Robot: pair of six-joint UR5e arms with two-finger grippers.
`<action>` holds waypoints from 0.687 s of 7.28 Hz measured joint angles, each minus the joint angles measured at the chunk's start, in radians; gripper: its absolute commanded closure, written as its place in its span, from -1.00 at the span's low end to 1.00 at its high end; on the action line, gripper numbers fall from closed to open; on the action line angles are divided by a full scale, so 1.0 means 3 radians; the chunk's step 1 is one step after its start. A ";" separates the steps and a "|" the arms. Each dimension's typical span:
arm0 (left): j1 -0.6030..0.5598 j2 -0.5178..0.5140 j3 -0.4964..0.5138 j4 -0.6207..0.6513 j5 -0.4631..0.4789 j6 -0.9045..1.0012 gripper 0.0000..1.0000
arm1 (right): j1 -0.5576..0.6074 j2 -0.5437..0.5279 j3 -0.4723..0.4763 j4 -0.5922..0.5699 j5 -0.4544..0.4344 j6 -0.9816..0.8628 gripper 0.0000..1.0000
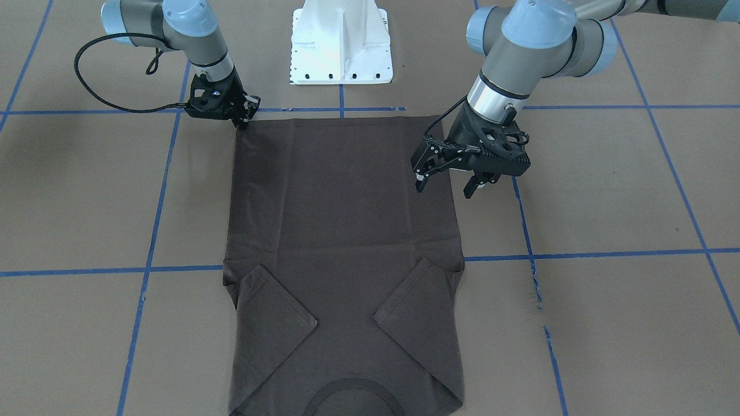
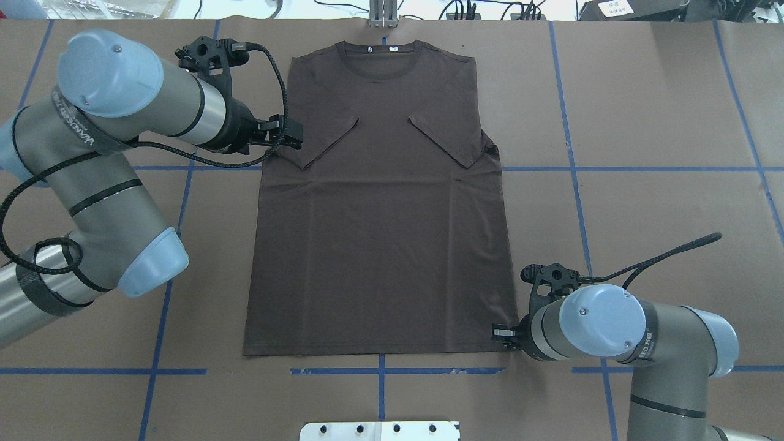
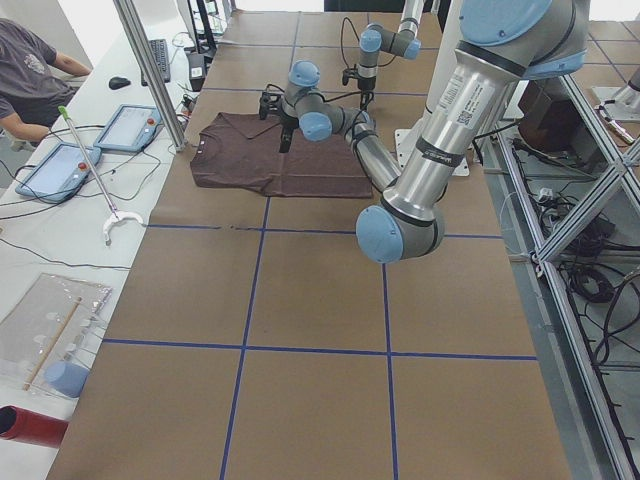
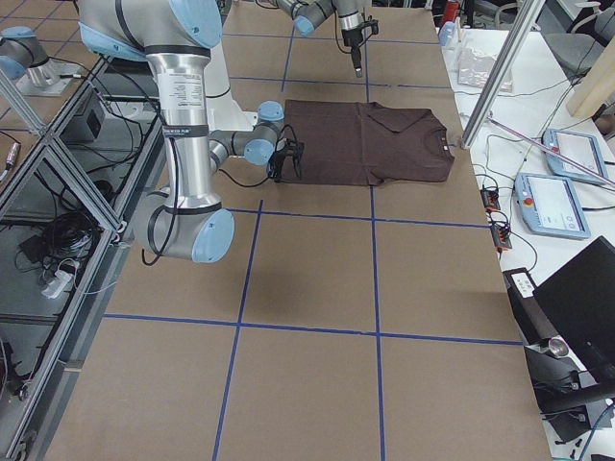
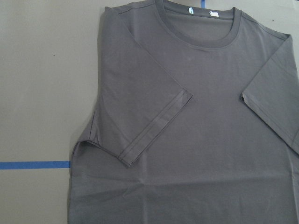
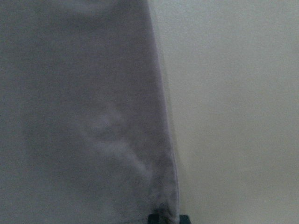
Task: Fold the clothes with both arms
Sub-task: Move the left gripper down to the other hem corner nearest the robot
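- Nearest the robot stands the white pedestal base point(image 2: 380, 430), on the brown surface point(image 2: 643, 122), which is marked off in squares by blue tape lines point(image 2: 429, 370).
- Just beyond the nearest tape line lies the hem of the T-shirt point(image 2: 380, 245). The garment is spread flat, front side up, with the hem toward the robot and the collar away from it.
- Right end effector point(image 2: 499, 332): positioned low at the hem corner on the robot's right. The fingers are closing on that corner, and the wrist view shows the fabric puckered at the fingertip.
- Left end effector point(image 1: 446, 186): raised above the surface over the T-shirt's left side edge, near the armpit. The fingers are spread apart and grip nothing.
- Both sleeves, left point(image 2: 324, 144) and right point(image 2: 450, 141), are folded diagonally inward onto the chest. Their cuffs do not touch.
- Farthest out are the round ribbed collar point(image 5: 201, 45) and the white neck label point(image 5: 214, 14) inside it.
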 measured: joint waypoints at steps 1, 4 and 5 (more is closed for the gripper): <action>0.0000 -0.0001 -0.0002 0.0000 0.0000 0.0000 -0.98 | 0.0000 0.0007 0.0005 -0.0013 0.0000 -0.0001 1.00; 0.0000 0.0044 -0.0050 0.0001 -0.0003 -0.0032 -0.98 | 0.0017 0.0009 0.0100 -0.0019 -0.0001 -0.0002 1.00; 0.0014 0.0206 -0.0182 -0.0003 -0.0007 -0.0157 -0.99 | 0.0029 0.0014 0.0141 -0.0020 0.0001 -0.0002 1.00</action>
